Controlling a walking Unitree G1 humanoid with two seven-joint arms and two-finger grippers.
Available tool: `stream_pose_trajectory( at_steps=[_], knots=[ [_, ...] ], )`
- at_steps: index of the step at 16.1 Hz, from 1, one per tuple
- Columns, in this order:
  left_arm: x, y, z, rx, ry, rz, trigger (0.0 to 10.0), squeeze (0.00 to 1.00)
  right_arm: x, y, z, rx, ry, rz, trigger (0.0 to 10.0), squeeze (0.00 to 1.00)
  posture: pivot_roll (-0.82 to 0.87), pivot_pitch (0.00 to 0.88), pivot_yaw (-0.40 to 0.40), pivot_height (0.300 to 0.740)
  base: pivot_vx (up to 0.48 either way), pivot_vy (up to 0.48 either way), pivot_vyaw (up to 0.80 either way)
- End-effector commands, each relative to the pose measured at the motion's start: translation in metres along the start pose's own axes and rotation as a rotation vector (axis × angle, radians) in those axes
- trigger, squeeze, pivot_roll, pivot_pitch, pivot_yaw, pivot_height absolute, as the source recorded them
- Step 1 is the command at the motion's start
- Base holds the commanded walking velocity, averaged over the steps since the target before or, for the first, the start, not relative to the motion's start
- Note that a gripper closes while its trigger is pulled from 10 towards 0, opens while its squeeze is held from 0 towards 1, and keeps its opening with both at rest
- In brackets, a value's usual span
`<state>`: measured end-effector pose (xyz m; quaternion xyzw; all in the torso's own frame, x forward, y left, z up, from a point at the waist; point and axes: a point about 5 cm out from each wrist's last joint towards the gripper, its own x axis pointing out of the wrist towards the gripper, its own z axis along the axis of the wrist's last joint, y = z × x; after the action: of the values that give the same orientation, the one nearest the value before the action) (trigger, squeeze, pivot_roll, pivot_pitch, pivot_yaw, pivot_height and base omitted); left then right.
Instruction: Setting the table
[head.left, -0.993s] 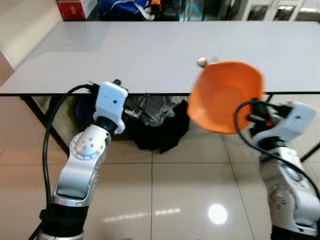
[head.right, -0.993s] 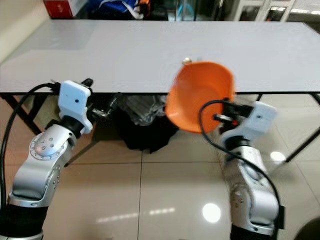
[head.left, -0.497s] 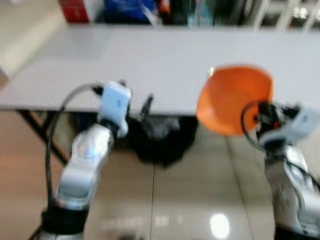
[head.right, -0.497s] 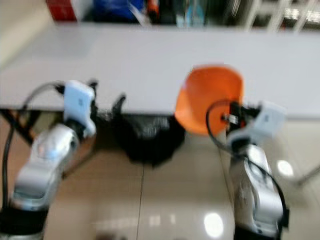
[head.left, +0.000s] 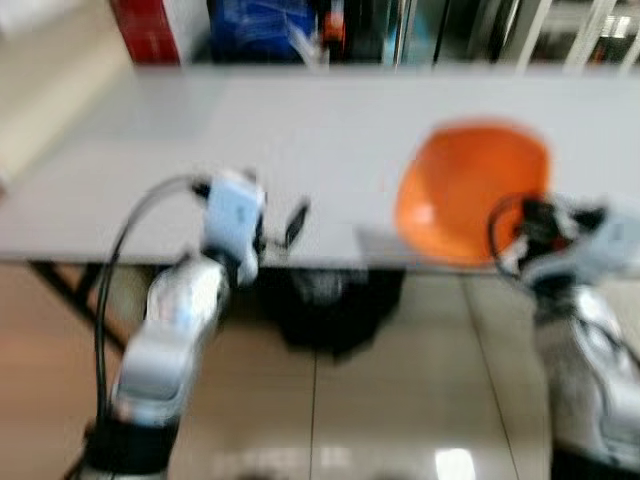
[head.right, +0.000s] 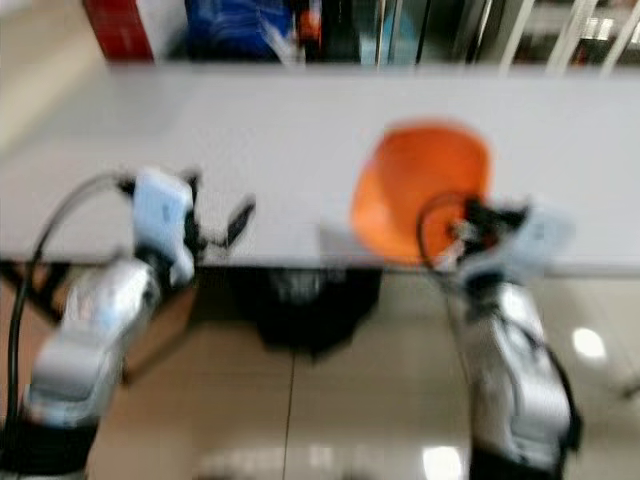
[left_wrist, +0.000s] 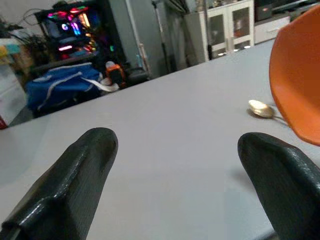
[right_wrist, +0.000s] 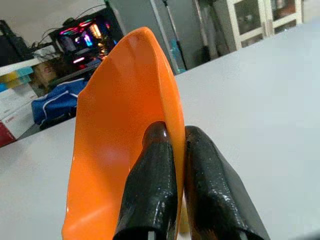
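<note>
An orange bowl (head.left: 470, 190) hangs tilted on its edge over the near part of the grey table (head.left: 300, 130). My right gripper (right_wrist: 172, 132) is shut on its rim, one finger inside and one outside. A small gold spoon (left_wrist: 260, 108) lies on the table just beyond the bowl. My left gripper (left_wrist: 177, 142) is open with nothing between its fingers, held low over the table's near edge (head.left: 285, 225), to the left of the bowl. Both eye views are blurred.
A black bag (head.left: 330, 310) lies on the tiled floor under the table. Beyond the far edge stand a red box (head.left: 150, 30), a blue bag (left_wrist: 65, 87) and a computer with coloured lights (left_wrist: 75, 12). White cabinets (left_wrist: 235, 22) stand further back.
The camera has moved closer to the table and the picture has blurred. Both grippers and the bowl, which were in front of the table's edge, now reach over it.
</note>
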<state>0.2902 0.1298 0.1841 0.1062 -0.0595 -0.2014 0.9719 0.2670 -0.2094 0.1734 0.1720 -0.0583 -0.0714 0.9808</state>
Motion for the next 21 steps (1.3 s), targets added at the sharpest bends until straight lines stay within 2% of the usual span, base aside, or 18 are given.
stream_pose_trajectory(
  at_steps=[1,11,14,21],
  knots=[
    [-0.002,0.006,0.003,0.017,-0.003,0.014,10.0,0.00,0.002,0.012,0.003,0.027,-0.021,0.049,10.0,0.00,0.09,0.064,0.009,0.740,0.461,0.000,-0.80],
    [-0.004,0.003,0.002,0.033,0.021,-0.025,10.0,0.00,0.012,0.012,0.007,0.058,-0.031,0.064,10.0,0.00,0.09,0.098,0.024,0.740,0.433,0.000,0.00],
    [-0.005,0.001,0.001,0.051,0.033,-0.041,10.0,0.00,0.023,0.014,0.013,0.138,-0.047,0.074,10.0,0.00,0.10,0.112,0.020,0.740,0.000,0.000,0.00],
    [-0.005,0.001,0.001,0.053,0.033,-0.044,10.0,0.00,0.024,0.015,0.014,0.145,-0.047,0.075,10.0,0.00,0.10,0.113,0.020,0.740,0.000,0.000,0.00]
  ],
)
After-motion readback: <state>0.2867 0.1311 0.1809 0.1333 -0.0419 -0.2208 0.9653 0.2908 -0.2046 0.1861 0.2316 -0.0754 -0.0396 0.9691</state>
